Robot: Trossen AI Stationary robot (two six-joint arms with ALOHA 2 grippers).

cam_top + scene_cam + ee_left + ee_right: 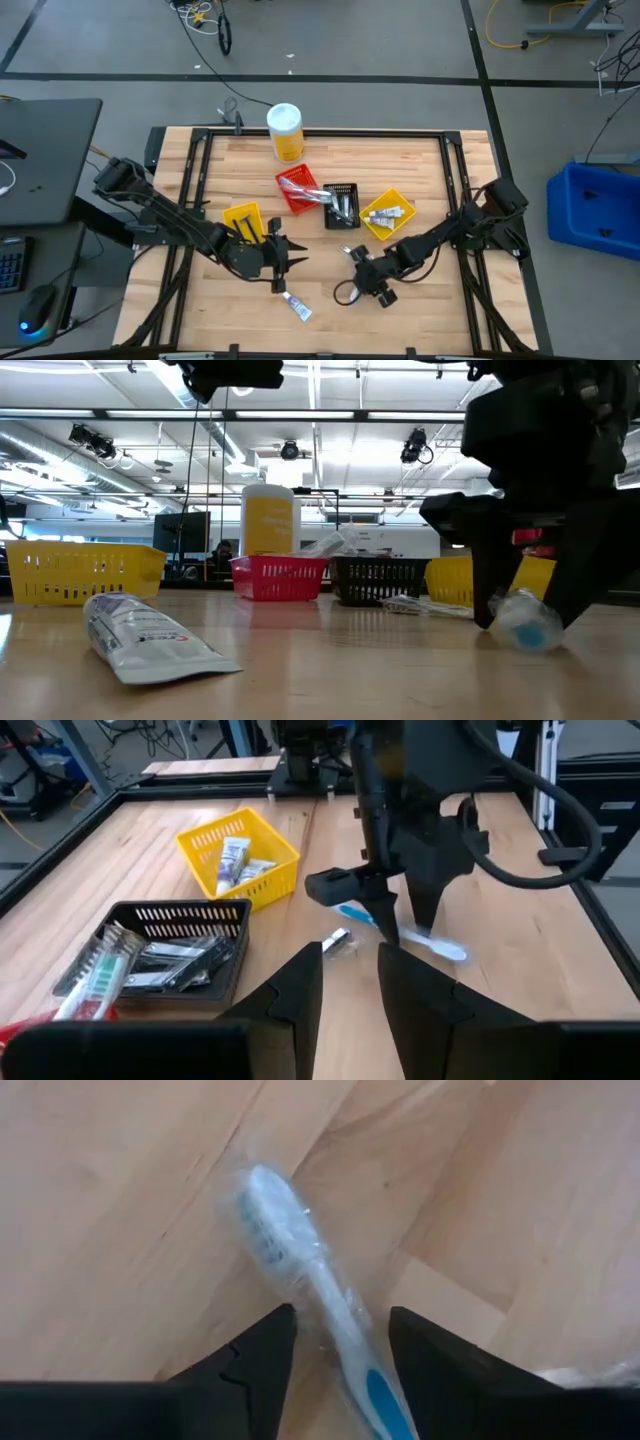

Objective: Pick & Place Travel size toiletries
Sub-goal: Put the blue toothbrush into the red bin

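Note:
A blue-and-white toothbrush (300, 1260) in a clear wrapper lies flat on the table. My right gripper (340, 1320) is open and points down over it, one finger on each side of the handle; the low view shows the brush head (525, 625) in front of the fingers. My left gripper (350, 985) is open and empty, left of the right gripper (365, 270) at mid-table (280, 250). A white tube (297, 308) with blue print lies on its side near the table's near edge (140, 635). A small wrapped item (337, 940) lies between the grippers. My right gripper straddles the toothbrush's handle (335, 1315) from above, with its fingers across the handle. I cannot tell whether the fingers touch the wrapper. The toothbrush lies flat on the table.
Behind the grippers stand a yellow bin (243, 218), a red bin (297, 188), a black bin (341, 205) with slim items and a yellow bin (388, 213) with tubes. A tall yellow canister (284, 130) stands at the far edge. Bare wood lies toward the near edge.

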